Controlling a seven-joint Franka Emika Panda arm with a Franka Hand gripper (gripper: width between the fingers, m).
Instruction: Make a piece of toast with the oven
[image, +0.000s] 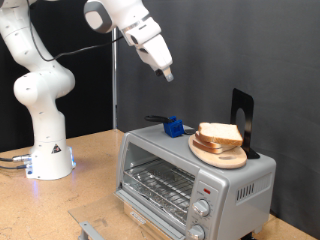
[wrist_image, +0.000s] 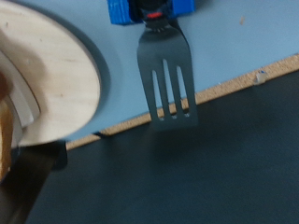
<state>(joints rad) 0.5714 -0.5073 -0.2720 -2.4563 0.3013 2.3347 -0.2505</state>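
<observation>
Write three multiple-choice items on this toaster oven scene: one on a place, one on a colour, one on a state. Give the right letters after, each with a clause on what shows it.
1. Where is the wooden plate with the bread?
A. on top of the oven
B. on the wire rack inside
C. on the table by the robot's base

2. What colour is the holder gripping the dark spatula?
A. red
B. blue
C. yellow

3. How does the gripper stand?
A. shut on a bread slice
B. resting on the oven's knobs
C. in the air above the oven, holding nothing

Answers:
1. A: the exterior view shows the plate on the oven's top, at its right end.
2. B: the holder is blue in both views.
3. C: the exterior view shows it high over the oven, with no object between its fingers.
</observation>
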